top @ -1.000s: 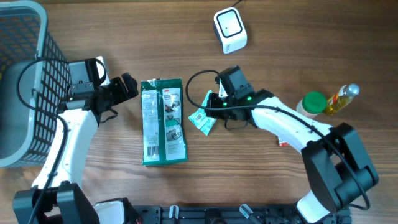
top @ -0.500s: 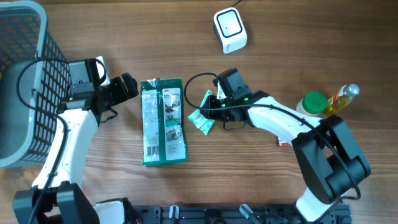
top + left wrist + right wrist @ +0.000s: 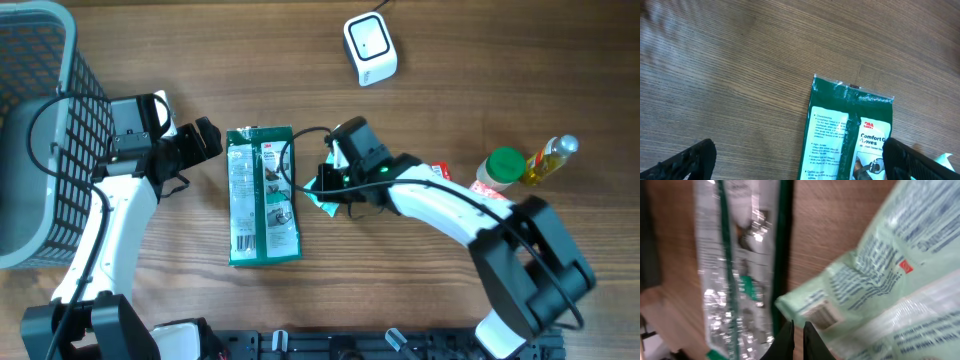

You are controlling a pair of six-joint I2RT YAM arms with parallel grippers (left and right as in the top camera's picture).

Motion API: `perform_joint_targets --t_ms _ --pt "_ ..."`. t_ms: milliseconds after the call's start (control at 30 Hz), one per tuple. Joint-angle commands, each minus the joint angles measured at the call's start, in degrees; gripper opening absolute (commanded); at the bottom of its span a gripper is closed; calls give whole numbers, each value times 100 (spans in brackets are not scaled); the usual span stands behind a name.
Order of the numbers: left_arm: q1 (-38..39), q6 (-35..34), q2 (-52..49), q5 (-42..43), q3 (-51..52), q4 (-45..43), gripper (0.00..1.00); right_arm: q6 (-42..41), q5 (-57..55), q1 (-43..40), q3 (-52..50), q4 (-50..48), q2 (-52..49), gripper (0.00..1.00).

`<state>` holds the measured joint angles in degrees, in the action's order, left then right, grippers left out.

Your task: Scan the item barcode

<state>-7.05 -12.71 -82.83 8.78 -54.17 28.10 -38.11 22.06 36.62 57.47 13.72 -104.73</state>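
Right pincer (image 3: 798, 332) is sitting fully closed, tips right at the edge of the pale green packet (image 3: 880, 275). Can't tell whether it's actually pinching the film or only touching it. Packet is lying on the worktop (image 3: 480, 60) mid-scene, just right of the dark green glove pack (image 3: 262, 195). The white scanner (image 3: 370, 48) is sitting well apart, toward the far edge. Left pincer (image 3: 207, 139) is hanging wide open, holding nothing, just left of the glove pack's far end.

Overhead, the right arm is covering most of the packet (only a teal-edged sliver is showing). Right wrist view is blurring the print; a small striped patch is showing near the tips, not readable.

Packet is looking like thin crinkled film. Glove pack is looking glossy, flat, rectangular. Scanner is a rounded block. Worktop is showing wood grain.
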Motion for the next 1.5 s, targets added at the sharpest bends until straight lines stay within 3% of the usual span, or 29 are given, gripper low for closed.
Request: perform_joint_targets --t_ms 0,133,367,800,1100,1167,1367,1467 --pt "-26 72 24 -33 -26 -15 100 -136 -286 39 -22 -68 -476 8" --pt "-26 72 24 -33 -26 -15 100 -98 -256 39 -17 -120 -640 5" --pt "-26 72 24 -33 -26 -15 100 260 647 -293 101 -444 262 12" --pt "-26 72 26 -33 -26 -15 100 341 -901 -859 90 975 667 11" --pt "-26 22 26 -31 -26 -52 100 345 -970 -859 55 927 667 11" --pt "-24 7 26 -7 -26 -492 100 352 -968 -859 55 885 667 11" --pt "-24 -76 26 2122 -26 -529 100 363 -922 -883 55 828 667 9" --pt "85 -105 26 3071 -26 -131 100 533 -485 -1067 55 643 667 8"
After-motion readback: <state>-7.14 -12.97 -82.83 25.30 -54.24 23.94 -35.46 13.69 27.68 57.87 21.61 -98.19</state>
